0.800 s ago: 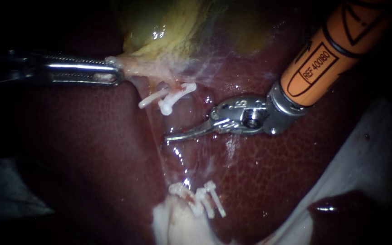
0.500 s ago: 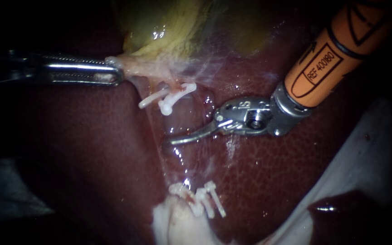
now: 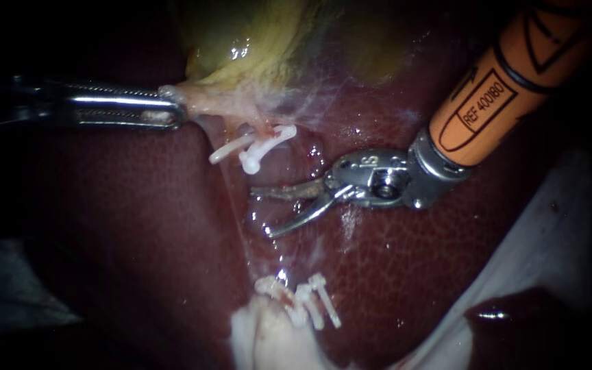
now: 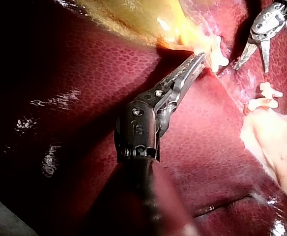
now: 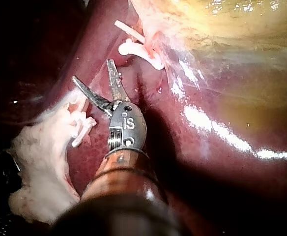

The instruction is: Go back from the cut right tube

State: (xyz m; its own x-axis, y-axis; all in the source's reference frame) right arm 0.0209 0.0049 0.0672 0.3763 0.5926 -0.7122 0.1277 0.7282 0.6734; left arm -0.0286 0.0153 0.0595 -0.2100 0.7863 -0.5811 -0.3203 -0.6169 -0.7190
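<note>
The left instrument (image 3: 173, 114) is clenched on the neck of the gallbladder (image 3: 241, 41), which is drawn toward 9 o'clock. By this pull, it is judged, the clipped end is kept taut and in sight. At 4 o'clock from that grip, two upper clips (image 3: 258, 147) are seated on one stump of the tube (image 3: 260, 130). The other stump is buried among the lower clips (image 3: 310, 298) at 6 o'clock, beside pale fat (image 3: 268, 339). The tube is thus found parted, with a wet gap between the clip groups; which tube it is cannot be told.

In that gap the right instrument (image 3: 260, 214) is held with its blades released and spread. Nothing is seen gripped, so a withdrawal along its shaft toward 2 o'clock is judged unhindered.

The liver (image 3: 138, 226) is dark, glossy and slick underneath. A white sheet (image 3: 556, 219) is laid at 4 o'clock, and the surroundings are lost in darkness.
</note>
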